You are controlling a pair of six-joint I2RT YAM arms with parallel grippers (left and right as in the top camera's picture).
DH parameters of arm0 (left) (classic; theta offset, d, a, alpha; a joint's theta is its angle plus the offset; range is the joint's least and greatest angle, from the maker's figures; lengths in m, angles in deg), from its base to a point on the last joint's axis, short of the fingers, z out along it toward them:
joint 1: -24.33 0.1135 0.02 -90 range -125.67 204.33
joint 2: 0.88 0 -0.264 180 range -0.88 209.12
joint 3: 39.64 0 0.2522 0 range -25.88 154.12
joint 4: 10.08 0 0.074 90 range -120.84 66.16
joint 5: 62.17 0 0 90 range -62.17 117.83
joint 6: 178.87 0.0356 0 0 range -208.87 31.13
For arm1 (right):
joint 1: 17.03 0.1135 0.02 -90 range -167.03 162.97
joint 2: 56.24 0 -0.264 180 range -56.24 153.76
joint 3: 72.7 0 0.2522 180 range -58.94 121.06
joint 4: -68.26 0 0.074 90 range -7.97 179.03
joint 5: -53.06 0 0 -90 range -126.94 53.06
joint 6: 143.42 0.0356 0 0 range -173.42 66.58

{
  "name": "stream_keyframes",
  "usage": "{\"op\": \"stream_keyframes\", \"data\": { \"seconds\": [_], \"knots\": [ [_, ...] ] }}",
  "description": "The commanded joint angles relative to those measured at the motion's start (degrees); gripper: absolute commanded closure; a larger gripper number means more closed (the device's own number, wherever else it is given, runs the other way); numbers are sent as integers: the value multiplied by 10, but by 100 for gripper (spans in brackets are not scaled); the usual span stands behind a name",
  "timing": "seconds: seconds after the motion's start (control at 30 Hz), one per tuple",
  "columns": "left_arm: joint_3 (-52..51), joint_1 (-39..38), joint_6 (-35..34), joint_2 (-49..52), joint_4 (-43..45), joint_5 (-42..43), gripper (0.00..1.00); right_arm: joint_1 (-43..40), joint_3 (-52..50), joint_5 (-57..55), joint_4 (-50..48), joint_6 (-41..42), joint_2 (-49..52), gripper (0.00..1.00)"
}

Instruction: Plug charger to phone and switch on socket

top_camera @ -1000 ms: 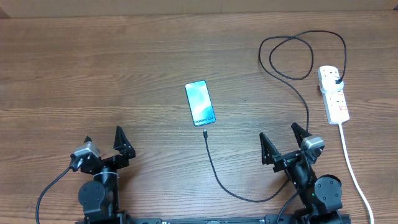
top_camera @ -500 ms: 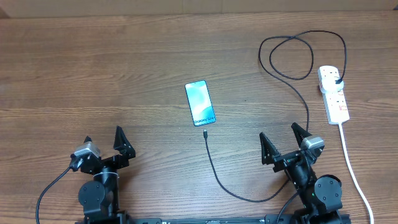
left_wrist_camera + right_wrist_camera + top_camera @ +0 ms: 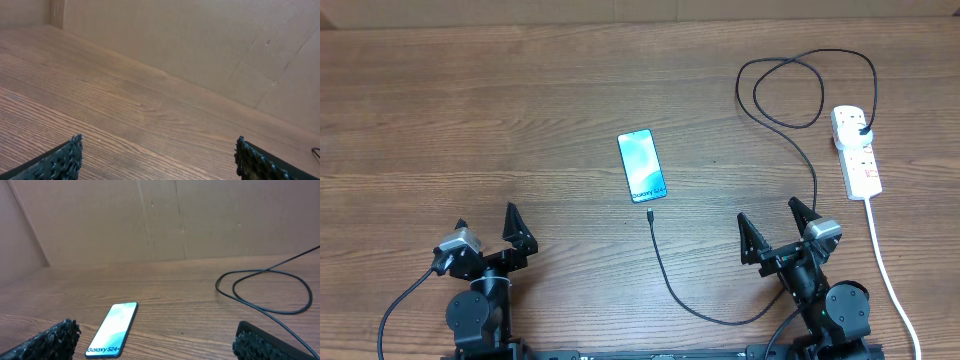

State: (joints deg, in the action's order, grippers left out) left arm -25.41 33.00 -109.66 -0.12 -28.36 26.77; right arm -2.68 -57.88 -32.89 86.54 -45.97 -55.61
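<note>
The phone (image 3: 642,166) lies flat mid-table, its teal screen up; it also shows in the right wrist view (image 3: 112,329). The charger cable (image 3: 698,311) runs from its connector tip (image 3: 648,215) just below the phone, curves right, loops at the back (image 3: 265,287) and ends in a black plug (image 3: 861,131) seated in the socket (image 3: 856,150), a white power strip at the right. My left gripper (image 3: 487,235) is open and empty at the front left (image 3: 157,157). My right gripper (image 3: 775,227) is open and empty at the front right (image 3: 155,340), nearer me than the phone.
The power strip's thick white cord (image 3: 890,275) runs toward the front right edge, beside the right arm. A cardboard wall (image 3: 160,220) stands along the back of the wooden table (image 3: 470,120).
</note>
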Motion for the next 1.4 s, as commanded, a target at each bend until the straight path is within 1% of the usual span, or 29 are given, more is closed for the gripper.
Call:
{"op": "stream_keyframes", "data": {
  "seconds": [0.0,0.2,0.27,0.4,0.53,0.6,0.67,0.77,0.83,1.03,1.07,1.1,1.2,1.23,1.27,1.37],
  "knots": [
    [-2,4,13,-5,1,7,1,1,-6,-6,-1,-2,-5,0],
    [-2,4,13,-5,13,5,0,1,-6,-6,-1,-2,-5,0],
    [-2,3,11,-5,16,15,1,1,-6,-6,-1,-2,-5,0],
    [-2,3,11,-5,18,57,1,1,-6,-6,-1,-2,-5,0],
    [13,3,36,-5,17,131,0,1,-6,-6,-1,-2,-5,0],
    [36,3,43,-4,-6,137,0,1,-6,-6,-1,-2,-5,0],
    [70,3,65,1,-42,135,0,1,-6,-6,-1,-2,-5,0],
    [124,3,86,25,-90,137,0,1,-6,-6,-1,-2,-5,0],
    [177,3,86,71,-121,150,0,1,-6,-6,-1,-2,-5,0],
    [267,3,83,211,-158,191,0,1,-6,-6,-1,-2,-5,0],
    [285,2,80,243,-165,196,0,1,-6,-6,-1,-2,-5,0],
    [314,-2,73,295,-177,201,0,1,-6,-6,-1,-2,-5,0],
    [358,-26,71,372,-191,201,0,1,-6,-6,-1,-2,-5,0],
    [370,-39,71,395,-193,198,0,1,-6,-6,-1,-2,-5,0],
    [390,-72,70,435,-193,178,0,1,-6,-6,-1,-2,-5,0],
    [419,-145,61,497,-193,99,0,1,-6,-6,-1,-2,-5,0]
  ]
}}
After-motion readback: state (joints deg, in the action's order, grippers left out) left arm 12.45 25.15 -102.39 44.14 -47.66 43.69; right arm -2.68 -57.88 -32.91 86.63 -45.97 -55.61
